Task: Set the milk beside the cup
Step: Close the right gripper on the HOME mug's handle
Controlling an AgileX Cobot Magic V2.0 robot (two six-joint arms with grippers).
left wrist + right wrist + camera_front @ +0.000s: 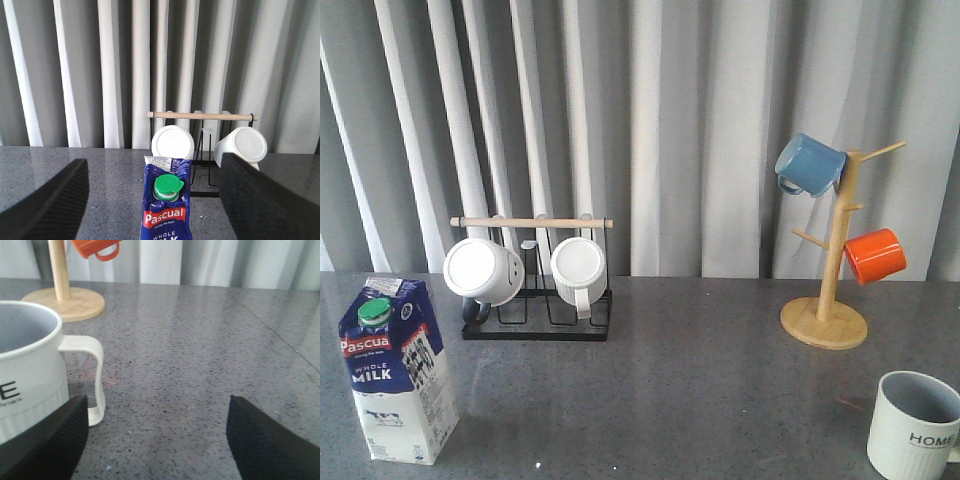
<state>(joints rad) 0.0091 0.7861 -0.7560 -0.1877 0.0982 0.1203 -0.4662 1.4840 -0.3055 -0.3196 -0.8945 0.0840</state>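
Note:
The milk [398, 372] is a tall blue-and-white carton with a green cap, upright at the front left of the grey table. In the left wrist view the milk [166, 200] stands centred between the wide-apart black fingers [50, 205] of my left gripper [160, 210], which is open and not touching it. The cup [914, 427], pale ribbed with "HOME" on it, sits at the front right. In the right wrist view the cup [31, 370] is beside one finger, its handle toward the gap; my right gripper [157, 445] is open over bare table. Neither gripper shows in the front view.
A black wire rack [536, 305] with a wooden bar holds two white mugs [483, 271] at the back left. A wooden mug tree [825, 322] at the back right carries a blue mug [810, 164] and an orange mug [874, 254]. Grey curtains hang behind the table.

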